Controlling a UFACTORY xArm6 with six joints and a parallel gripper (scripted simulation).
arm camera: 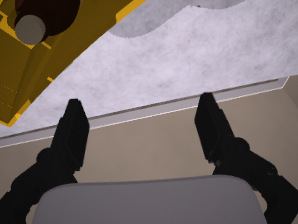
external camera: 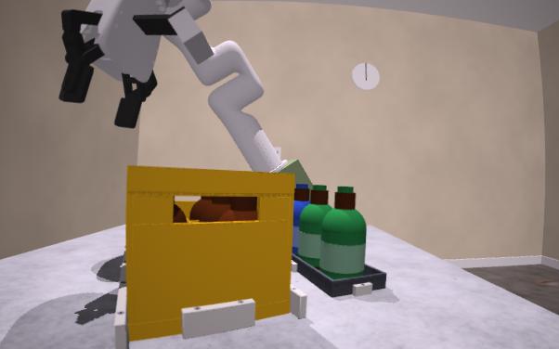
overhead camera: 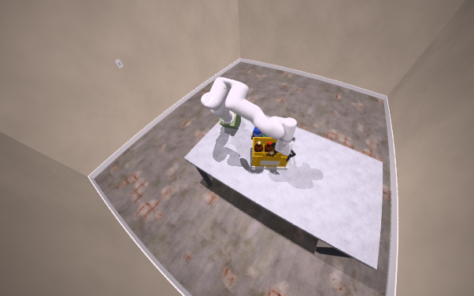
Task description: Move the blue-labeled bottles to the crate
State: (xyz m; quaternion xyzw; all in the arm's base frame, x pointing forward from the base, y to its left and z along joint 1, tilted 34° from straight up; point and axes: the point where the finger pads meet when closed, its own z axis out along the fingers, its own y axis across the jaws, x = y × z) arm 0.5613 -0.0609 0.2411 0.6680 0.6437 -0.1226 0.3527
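Observation:
The yellow crate [external camera: 208,252] stands on the table with brown bottles [external camera: 215,210] inside; it also shows in the top view [overhead camera: 268,157] and in the wrist view [arm camera: 67,23], where one brown bottle [arm camera: 43,4] with a pale cap stands in a cell. Behind the crate a dark tray [external camera: 341,278] holds two green-labeled bottles [external camera: 343,234] and one blue-labeled bottle [external camera: 298,217], all upright. My gripper [external camera: 99,99] is open and empty, high above the crate's left front corner. The wrist view shows its fingers apart with nothing between them.
White blocks [external camera: 217,317] brace the crate's base and the tray's edges. The arm's base stands on a green block [overhead camera: 230,121] at the table's far end. The table edge [arm camera: 166,106] runs just ahead of the fingers in the wrist view.

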